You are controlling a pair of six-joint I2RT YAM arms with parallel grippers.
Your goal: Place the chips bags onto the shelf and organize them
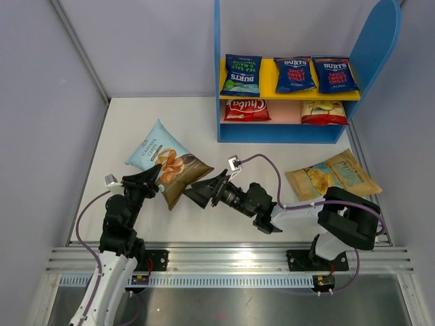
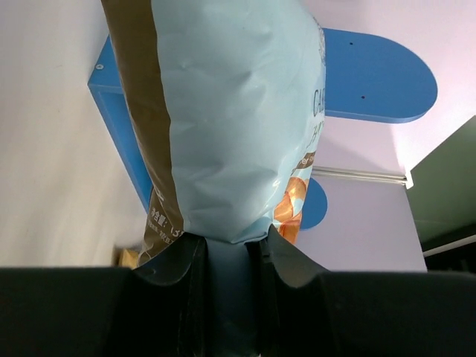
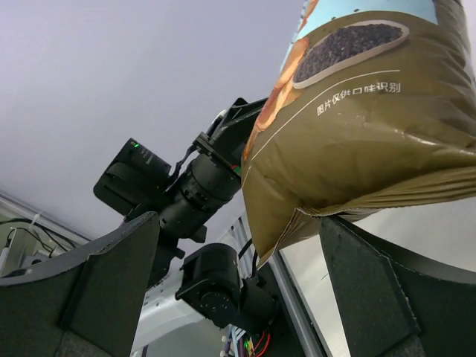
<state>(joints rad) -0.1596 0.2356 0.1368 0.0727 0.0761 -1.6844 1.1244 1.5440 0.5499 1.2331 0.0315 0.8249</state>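
Cassava chips bag [image 1: 165, 165] hangs above the table [image 1: 136, 122], between the two arms and well apart from the shelf [image 1: 234, 132], where five other bags stand. The left gripper [image 1: 156, 175] is closed on its light blue edge and holds it up, so the brown end reaches the right gripper [image 1: 196, 191], whose fingers stand wide open just in front of this end, not pressing it. To me it looks like a handover, because the shelf is nearer to the right arm.

You see a robot laboratory cell: plain grey wall panels [image 1: 41, 81] enclose the white desk [image 1: 129, 122] ahead of your left hand [image 1: 156, 178], and an aluminium rail [image 1: 231, 258] behind it carries both bolted arm bases [image 1: 153, 260].
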